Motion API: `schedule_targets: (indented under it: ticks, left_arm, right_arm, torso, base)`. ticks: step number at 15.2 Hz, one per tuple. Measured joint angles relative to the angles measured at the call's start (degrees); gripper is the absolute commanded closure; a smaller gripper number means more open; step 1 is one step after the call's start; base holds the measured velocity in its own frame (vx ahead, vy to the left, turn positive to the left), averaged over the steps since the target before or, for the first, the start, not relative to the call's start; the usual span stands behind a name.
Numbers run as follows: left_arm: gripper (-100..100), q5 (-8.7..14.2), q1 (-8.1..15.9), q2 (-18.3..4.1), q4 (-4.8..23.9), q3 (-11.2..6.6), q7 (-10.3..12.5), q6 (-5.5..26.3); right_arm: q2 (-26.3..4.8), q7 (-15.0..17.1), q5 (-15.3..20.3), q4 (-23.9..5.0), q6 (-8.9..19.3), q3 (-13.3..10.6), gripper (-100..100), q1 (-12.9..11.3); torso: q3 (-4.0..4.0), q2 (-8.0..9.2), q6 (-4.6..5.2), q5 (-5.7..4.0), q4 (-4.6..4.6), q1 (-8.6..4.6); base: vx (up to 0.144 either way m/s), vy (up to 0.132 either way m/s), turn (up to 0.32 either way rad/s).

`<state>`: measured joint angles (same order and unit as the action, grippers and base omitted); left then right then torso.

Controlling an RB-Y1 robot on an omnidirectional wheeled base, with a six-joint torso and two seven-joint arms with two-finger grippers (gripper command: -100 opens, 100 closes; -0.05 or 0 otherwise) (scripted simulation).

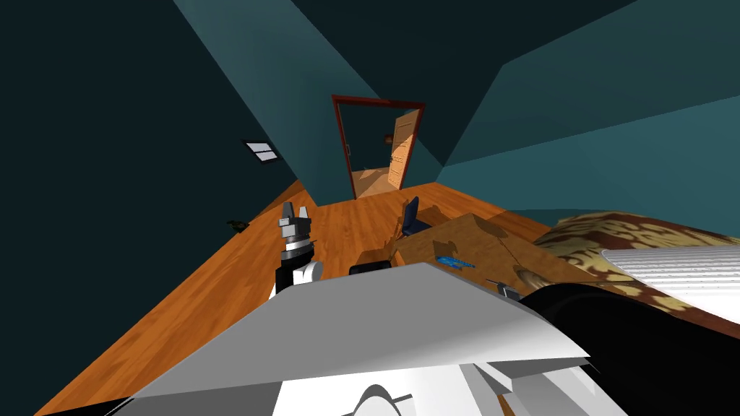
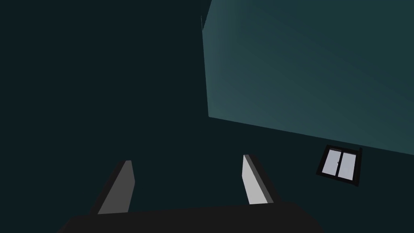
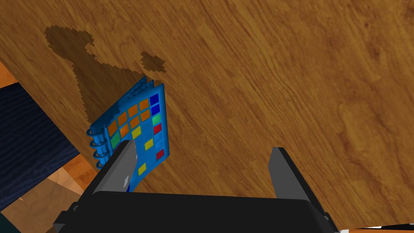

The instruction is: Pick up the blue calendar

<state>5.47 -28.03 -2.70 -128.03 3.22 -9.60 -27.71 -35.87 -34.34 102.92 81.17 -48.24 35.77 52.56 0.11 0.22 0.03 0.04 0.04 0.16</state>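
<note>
The blue calendar lies on a wooden desk. In the right wrist view the calendar shows a grid of coloured squares and ring binding. It sits near the desk's edge. My right gripper hovers over the desk, open. One of its fingers covers the calendar's near corner; part of the calendar reaches past that finger into the gap between the fingers, and the rest of the gap holds only bare wood. My left gripper is raised over the floor to the left, and its fingers stand open with nothing between them.
A dark blue chair stands at the desk's far side, and its seat lies just past the desk edge by the calendar. A patterned bed is at the right. An open doorway lies ahead across the wooden floor.
</note>
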Motion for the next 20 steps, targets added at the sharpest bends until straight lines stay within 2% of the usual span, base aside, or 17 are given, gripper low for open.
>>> schedule_targets:
  ticks: [5,7,11,15,20]
  left_arm:
    - [0,0.0,0.02,0.0,0.0,0.0,0.0,0.0]
    - [0,0.0,0.0,0.0,0.01,0.0,0.0,0.0]
    - [0,0.0,-0.04,-0.01,0.0,-0.01,0.0,0.0]
    - [0,0.0,-0.01,0.0,0.0,0.0,0.0,0.0]
    - [0,0.0,-0.01,0.0,0.0,0.0,0.0,0.0]
  right_arm:
    - [0.4,-1.16,1.79,3.07,-2.44,1.78,-100,0.06]
    - [0.2,-1.2,3.02,3.1,-3.65,1.57,-100,0.41]
    - [0.25,-0.62,3.36,1.3,-2.97,0.44,-100,0.48]
    - [0.07,0.09,3.02,0.29,-1.97,0.08,-100,0.53]
    - [0.05,0.15,3.0,0.17,-1.88,0.04,-100,0.51]
  torso:
    - [0.37,0.62,0.01,0.0,0.15,-0.04]
    - [0.1,0.08,-0.01,-0.03,0.06,-0.1]
    - [-0.61,-1.1,-0.04,-0.05,-0.22,-0.22]
    - [-0.2,-0.36,0.01,0.01,-0.08,0.03]
    - [-0.09,-0.19,0.0,-0.01,-0.03,-0.04]
  base:
    - [-0.172,0.004,0.041]
    - [0.112,-0.018,0.075]
    - [0.219,-0.029,0.013]
    - [0.015,0.021,-0.053]
    - [-0.001,-0.001,0.003]
